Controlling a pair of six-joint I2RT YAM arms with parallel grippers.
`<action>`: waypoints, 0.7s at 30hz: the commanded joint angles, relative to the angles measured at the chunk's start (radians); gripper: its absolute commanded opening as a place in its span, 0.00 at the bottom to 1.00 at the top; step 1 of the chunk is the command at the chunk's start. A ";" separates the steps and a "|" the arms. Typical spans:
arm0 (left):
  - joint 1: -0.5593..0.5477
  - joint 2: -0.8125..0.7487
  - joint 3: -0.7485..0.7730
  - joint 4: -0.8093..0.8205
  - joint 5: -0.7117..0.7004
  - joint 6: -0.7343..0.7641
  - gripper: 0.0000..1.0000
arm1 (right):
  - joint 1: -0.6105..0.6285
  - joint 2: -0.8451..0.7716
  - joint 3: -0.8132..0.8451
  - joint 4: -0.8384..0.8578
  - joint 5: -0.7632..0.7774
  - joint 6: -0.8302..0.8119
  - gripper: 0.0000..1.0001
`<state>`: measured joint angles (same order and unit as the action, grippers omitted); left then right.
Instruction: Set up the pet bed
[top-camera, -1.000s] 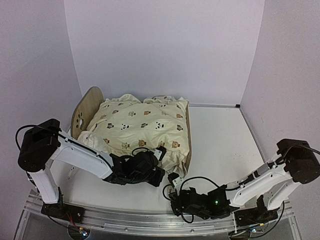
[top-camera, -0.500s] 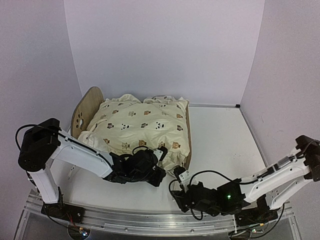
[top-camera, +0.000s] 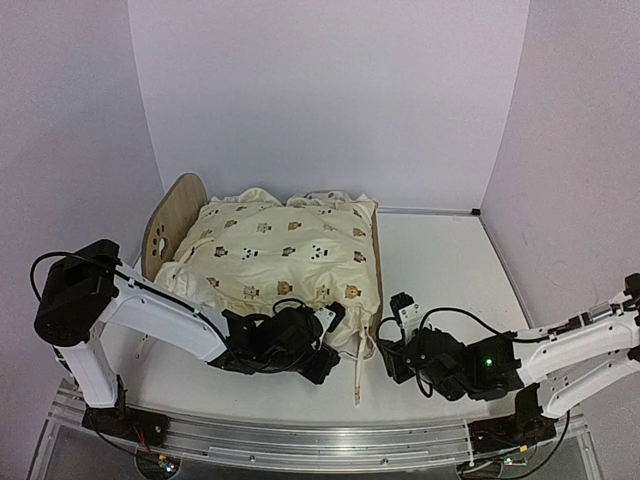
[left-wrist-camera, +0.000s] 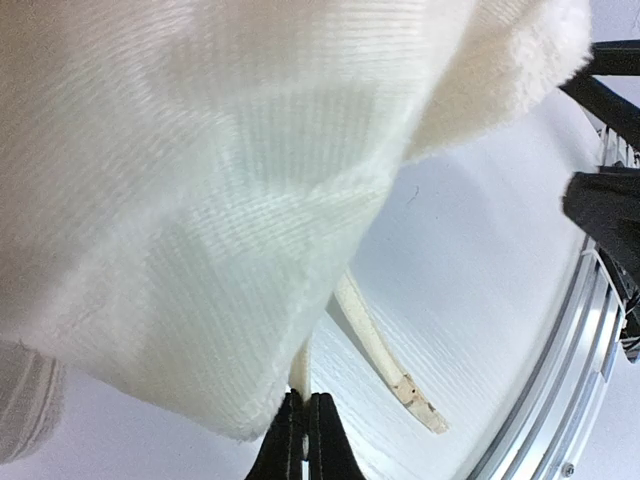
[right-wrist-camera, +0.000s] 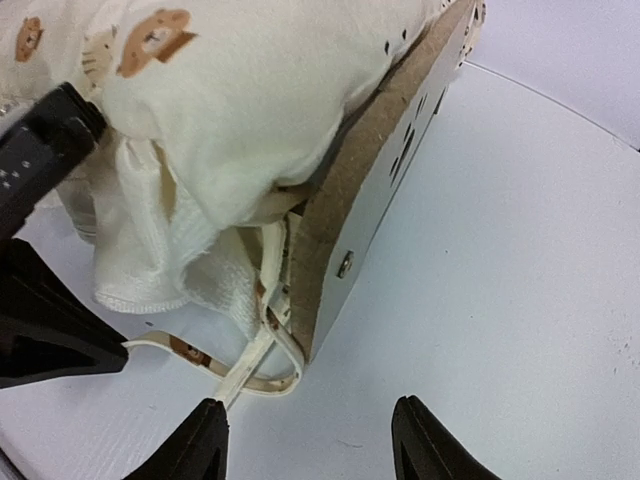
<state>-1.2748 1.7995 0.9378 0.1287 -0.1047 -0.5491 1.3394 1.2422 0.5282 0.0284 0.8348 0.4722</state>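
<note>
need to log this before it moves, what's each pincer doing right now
left pincer: closed, pinching a cream tie strap
right pincer: open, holding nothing

I see my left gripper (left-wrist-camera: 303, 405) pinched on a cream strap (left-wrist-camera: 300, 365) beneath white knit fabric (left-wrist-camera: 200, 180). Another strap end (left-wrist-camera: 395, 370) lies on the table (left-wrist-camera: 480, 250) near its railed edge.
</note>
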 joint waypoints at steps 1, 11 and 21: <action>-0.009 0.001 0.055 -0.016 0.004 0.013 0.00 | -0.043 0.056 0.027 0.016 -0.091 -0.029 0.56; -0.016 0.006 0.068 -0.016 0.013 0.020 0.00 | -0.109 0.205 0.068 0.069 -0.194 -0.037 0.48; -0.017 0.011 0.065 -0.008 0.013 0.021 0.00 | -0.162 0.298 0.087 0.141 -0.241 -0.052 0.39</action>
<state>-1.2869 1.8057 0.9634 0.1047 -0.0978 -0.5465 1.1924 1.5172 0.5761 0.1156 0.6207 0.4305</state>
